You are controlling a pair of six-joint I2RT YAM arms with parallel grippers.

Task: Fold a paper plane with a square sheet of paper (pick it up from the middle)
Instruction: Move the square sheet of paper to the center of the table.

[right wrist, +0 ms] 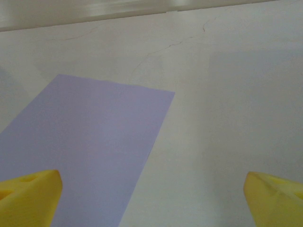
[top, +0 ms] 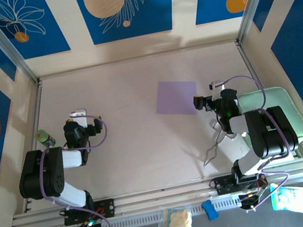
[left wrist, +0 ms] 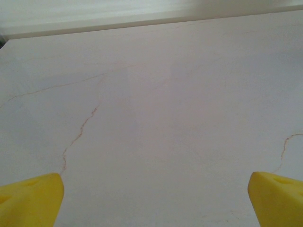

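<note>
Setting: a pale counter [top: 135, 151] with fine hairline cracks was seen from above, enclosed by walls carrying blue panels printed with leaves and orange discs.
Task object: the square sheet of thin lavender-purple paper [top: 176, 97] was laid flat and unfolded on the counter, right of centre and towards the far side, turned slightly askew to the counter's edges.
Left claw: the left claw [left wrist: 155, 189] was held wide open over bare counter on the left side, well apart from the sheet; its two yellow fingers [left wrist: 28, 201] were seen at the lower corners of the left wrist view, and nothing was held between them.
Right claw: the right claw [right wrist: 152, 182] was likewise spread fully open and empty, and was placed just beside the sheet's near right corner.
Right wrist detail: the sheet was seen to run in beneath the left-hand yellow finger, while bare counter lay before the right-hand one; whether that finger touched the paper could not be told.
Tray: a pale mint-green rounded-square tray [top: 296, 117] was set at the counter's right edge, partly covered by the right arm.
Other item: a small green-topped object [top: 43, 137] was stood by the left wall, near the left arm.
</note>
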